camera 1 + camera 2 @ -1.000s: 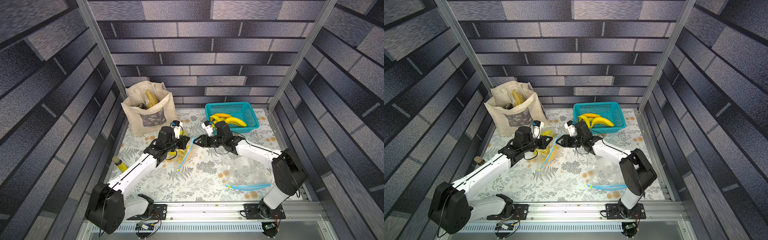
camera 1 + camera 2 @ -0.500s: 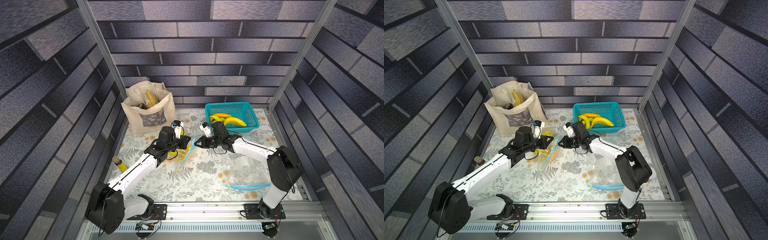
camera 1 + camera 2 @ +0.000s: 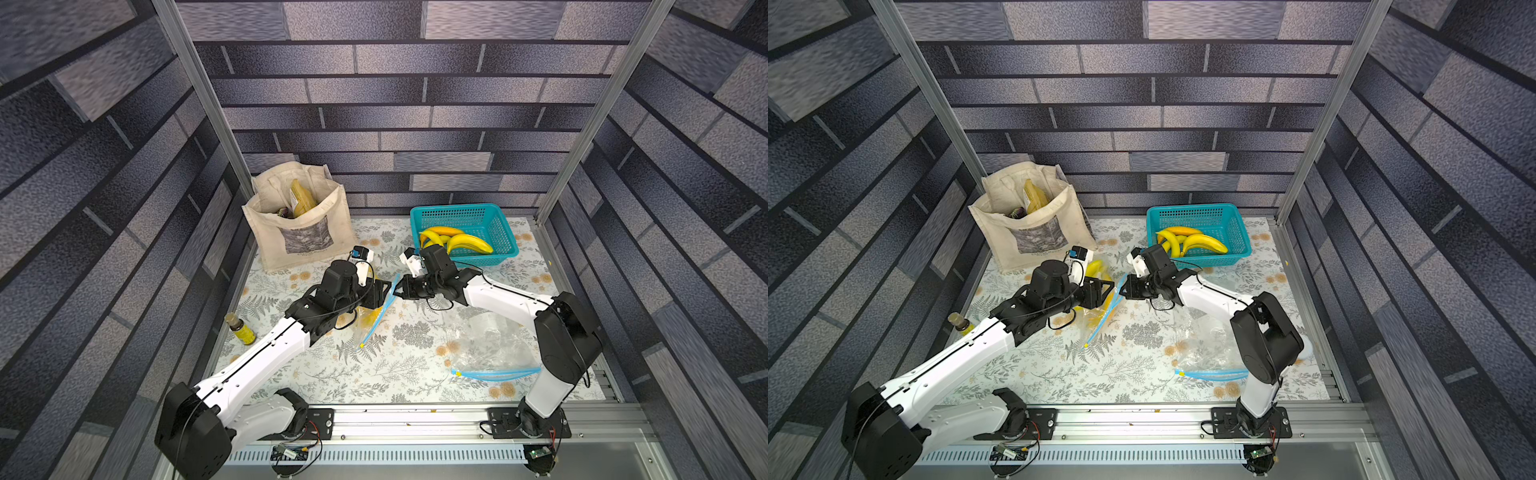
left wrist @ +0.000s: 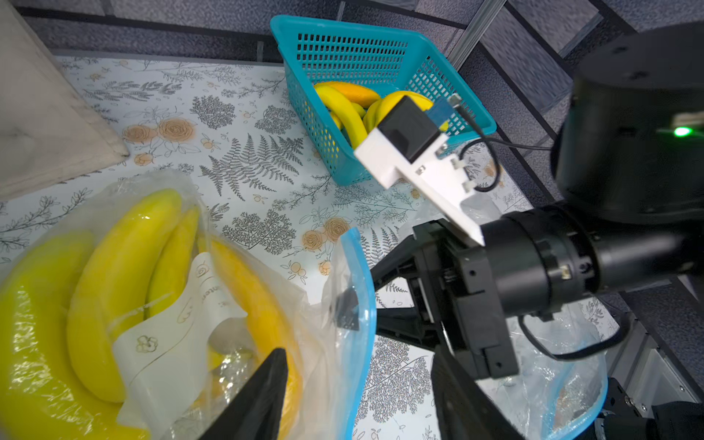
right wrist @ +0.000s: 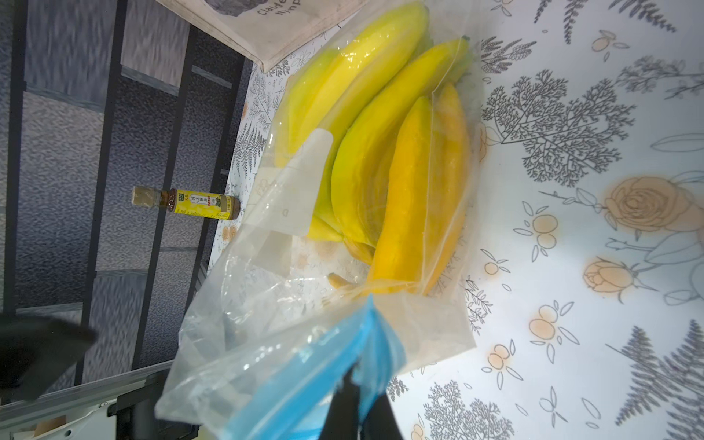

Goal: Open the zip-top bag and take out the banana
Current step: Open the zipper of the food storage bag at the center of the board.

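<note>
A clear zip-top bag [image 3: 371, 320] with a blue zip edge [image 4: 366, 304] lies left of the table's middle, with a yellow banana bunch [image 5: 404, 190] inside. My right gripper [image 5: 358, 381] is shut on that blue edge and holds it up off the table. In both top views it [image 3: 398, 291] meets the bag from the right. My left gripper [image 4: 358, 356] is open, with one finger on the banana side of the zip edge and one on the far side, touching nothing. In a top view it [image 3: 1106, 291] sits just left of the right gripper [image 3: 1122, 291].
A teal basket [image 3: 505, 232] with loose bananas stands at the back right. A canvas tote [image 3: 299, 224] stands at the back left. A small bottle [image 3: 241, 330] stands by the left edge. A second, empty zip-top bag [image 3: 490, 349] lies at the front right.
My right gripper has moved down and shut on the bag's blue zip edge. My left gripper, shut before, has opened.
</note>
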`<state>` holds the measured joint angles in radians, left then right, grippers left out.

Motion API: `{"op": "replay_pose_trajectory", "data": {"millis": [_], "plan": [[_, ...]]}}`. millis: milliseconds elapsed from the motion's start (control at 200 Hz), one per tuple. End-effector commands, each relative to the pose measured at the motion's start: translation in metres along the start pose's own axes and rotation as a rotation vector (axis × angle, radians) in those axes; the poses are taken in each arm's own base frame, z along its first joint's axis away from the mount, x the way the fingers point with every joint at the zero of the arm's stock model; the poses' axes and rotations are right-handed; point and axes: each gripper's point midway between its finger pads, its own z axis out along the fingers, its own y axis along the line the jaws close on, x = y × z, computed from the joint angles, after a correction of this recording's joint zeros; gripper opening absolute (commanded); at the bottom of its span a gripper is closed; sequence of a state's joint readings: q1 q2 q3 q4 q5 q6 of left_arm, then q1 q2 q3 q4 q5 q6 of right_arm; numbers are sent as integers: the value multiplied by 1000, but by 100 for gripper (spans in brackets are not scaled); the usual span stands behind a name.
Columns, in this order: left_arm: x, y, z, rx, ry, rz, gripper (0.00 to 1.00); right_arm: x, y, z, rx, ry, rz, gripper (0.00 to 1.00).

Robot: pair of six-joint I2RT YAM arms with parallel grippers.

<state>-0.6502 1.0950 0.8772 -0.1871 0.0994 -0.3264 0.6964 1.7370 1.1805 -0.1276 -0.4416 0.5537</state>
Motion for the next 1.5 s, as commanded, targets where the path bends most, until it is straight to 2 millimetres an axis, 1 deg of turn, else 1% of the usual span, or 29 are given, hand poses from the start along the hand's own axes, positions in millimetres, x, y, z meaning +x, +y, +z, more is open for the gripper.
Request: {"op": "replay_pose_trajectory", "data": {"millis": [0, 85, 135, 200, 250, 351, 426, 646, 861, 1007, 1187, 1327, 1493], "plan": [[6, -5, -11, -116, 28, 157, 59, -9, 11, -9, 2, -24, -8, 0], [23, -14, -5, -138, 77, 223, 52, -9, 11, -8, 3, -24, -4, 0], [34, -19, 1, -134, 109, 243, 50, -8, 11, -8, 2, -23, -1, 0], [45, -15, 9, -171, 145, 261, 49, -8, 10, -8, 0, -25, 3, 0], [49, -12, 14, -194, 164, 265, 49, -8, 11, -8, -4, -25, 6, 0], [50, -2, 20, -264, 175, 272, 48, -8, 13, -9, -14, -26, 8, 0], [49, 2, 22, -288, 167, 268, 49, -8, 14, -10, -17, -26, 7, 0], [55, 6, 32, -309, 186, 272, 49, -8, 17, -10, -31, -26, 9, 0], [54, 12, 43, -349, 188, 277, 43, -6, 17, -13, -30, -27, 10, 0], [49, 17, 44, -378, 172, 269, 39, -3, 16, -14, -26, -25, 7, 0], [45, 24, 43, -405, 160, 253, 33, 4, 8, -14, -9, -14, 10, 0], [44, 25, 42, -409, 151, 246, 32, 9, 4, -13, 7, -6, 7, 0], [46, 27, 43, -413, 164, 248, 29, 8, 7, -14, -11, -9, 11, 0]]}}
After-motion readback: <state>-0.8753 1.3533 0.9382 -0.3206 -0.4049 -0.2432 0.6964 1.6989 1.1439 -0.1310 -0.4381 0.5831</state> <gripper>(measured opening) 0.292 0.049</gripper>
